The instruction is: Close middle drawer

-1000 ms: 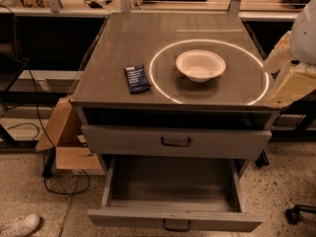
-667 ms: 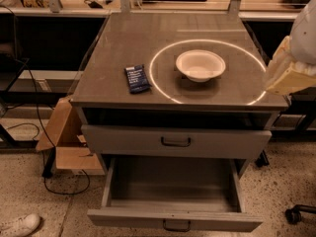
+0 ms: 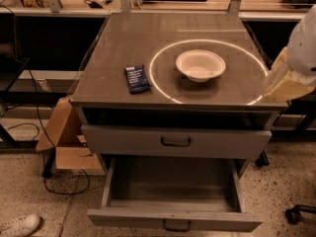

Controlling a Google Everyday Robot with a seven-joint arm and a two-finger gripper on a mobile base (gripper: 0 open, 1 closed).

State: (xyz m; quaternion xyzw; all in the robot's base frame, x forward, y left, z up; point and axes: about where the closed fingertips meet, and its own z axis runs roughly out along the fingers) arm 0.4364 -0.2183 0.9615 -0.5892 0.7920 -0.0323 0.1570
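The middle drawer (image 3: 173,220) is pulled far out at the bottom of the grey cabinet. It has a low flat front panel, a small dark loop handle (image 3: 176,225) and a long empty tray body. Above it sits the drawer with the taller front panel (image 3: 176,142), nearly shut. My gripper (image 3: 288,77) is at the right edge of the view, beside the cabinet top's right front corner, well above and to the right of the open drawer. It touches nothing that I can see.
On the cabinet top (image 3: 118,43) are a white bowl (image 3: 200,65) inside a ring of light and a dark blue packet (image 3: 137,78). A cardboard box (image 3: 66,137) and cables lie on the floor at the left. A shoe (image 3: 19,225) is at the bottom left and a chair caster (image 3: 300,214) at the right.
My arm at the right edge has shifted slightly. The drawers, bowl and packet have not moved.
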